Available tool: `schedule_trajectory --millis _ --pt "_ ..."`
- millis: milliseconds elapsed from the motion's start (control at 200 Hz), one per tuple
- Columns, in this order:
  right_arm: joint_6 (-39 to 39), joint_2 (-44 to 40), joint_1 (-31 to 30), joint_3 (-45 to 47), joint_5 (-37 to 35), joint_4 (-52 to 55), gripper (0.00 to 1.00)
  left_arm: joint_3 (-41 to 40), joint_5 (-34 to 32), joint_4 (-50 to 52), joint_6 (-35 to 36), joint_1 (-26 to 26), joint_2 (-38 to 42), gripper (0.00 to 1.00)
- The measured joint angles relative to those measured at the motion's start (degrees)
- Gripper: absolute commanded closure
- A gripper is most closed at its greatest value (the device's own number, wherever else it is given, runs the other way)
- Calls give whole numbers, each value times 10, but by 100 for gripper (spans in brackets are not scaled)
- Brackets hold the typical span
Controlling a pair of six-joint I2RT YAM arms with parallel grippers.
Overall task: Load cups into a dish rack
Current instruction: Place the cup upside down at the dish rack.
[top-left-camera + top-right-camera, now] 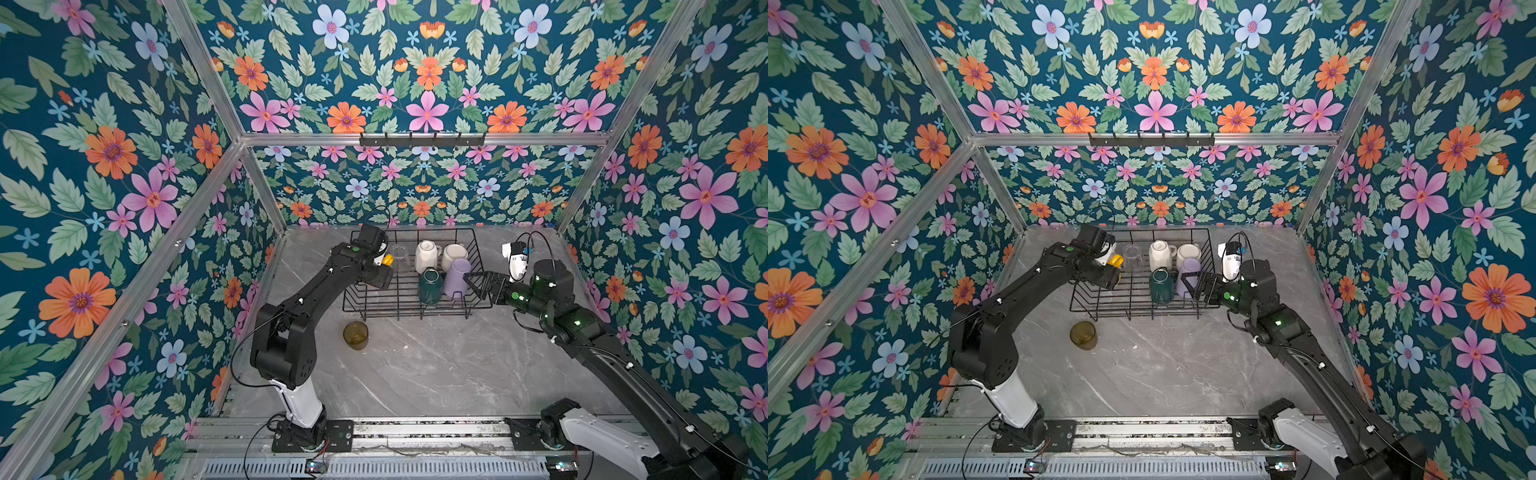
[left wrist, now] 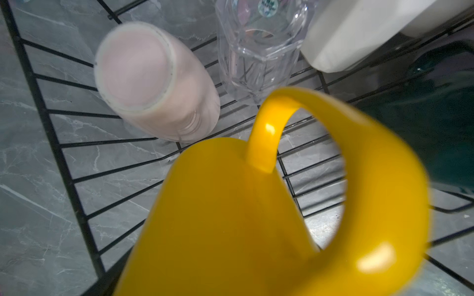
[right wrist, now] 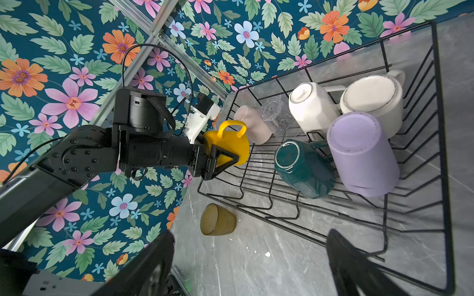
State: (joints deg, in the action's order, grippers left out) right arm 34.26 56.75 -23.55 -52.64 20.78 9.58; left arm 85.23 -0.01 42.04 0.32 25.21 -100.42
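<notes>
The step in hand is the placing of the yellow mug (image 3: 232,144). The left gripper (image 3: 222,153) has its jaws clenched wide around the body of this mug and holds it over the left end of the dish rack (image 1: 374,291). I cannot tell whether the mug already touches the wires.

Inside the rack, 6 cups stand bottom-up:
- The pale pink mug (image 3: 252,125) and the clear glass (image 1: 400,254) are at the back left, just beside the yellow mug.
- The white mug (image 1: 427,251) and a second whitish mug (image 1: 454,255) are at the back right.
- The dark green mug (image 1: 431,286) and the lilac tumbler (image 1: 457,276) are in front of these 2.

The right gripper (image 1: 473,286) waits at the right end of the rack, just beside the lilac tumbler. Its jaws are released and nothing is between them.

Only the olive-brown tumbler (image 1: 355,335) is outside the rack. It stands on the worktop (image 1: 436,365) near the rack's front left corner, and its mouth seems to face up.

In my judgement the task is almost complete, with 1 cup being placed and 1 cup waiting. The next move calls for lowering the yellow mug into the free front left part of the rack, well clear of the pink mug and the glass. The jaws should then let go and rise straight up. After that the tumbler should be taken, probably by the left arm, which is closer to it.
</notes>
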Motion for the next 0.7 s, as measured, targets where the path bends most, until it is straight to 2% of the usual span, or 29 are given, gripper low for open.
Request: schedule_trajectory --millis 700 --pt "-2 3 0 3 -2 2 8 3 -29 5 0 0 -93 100"
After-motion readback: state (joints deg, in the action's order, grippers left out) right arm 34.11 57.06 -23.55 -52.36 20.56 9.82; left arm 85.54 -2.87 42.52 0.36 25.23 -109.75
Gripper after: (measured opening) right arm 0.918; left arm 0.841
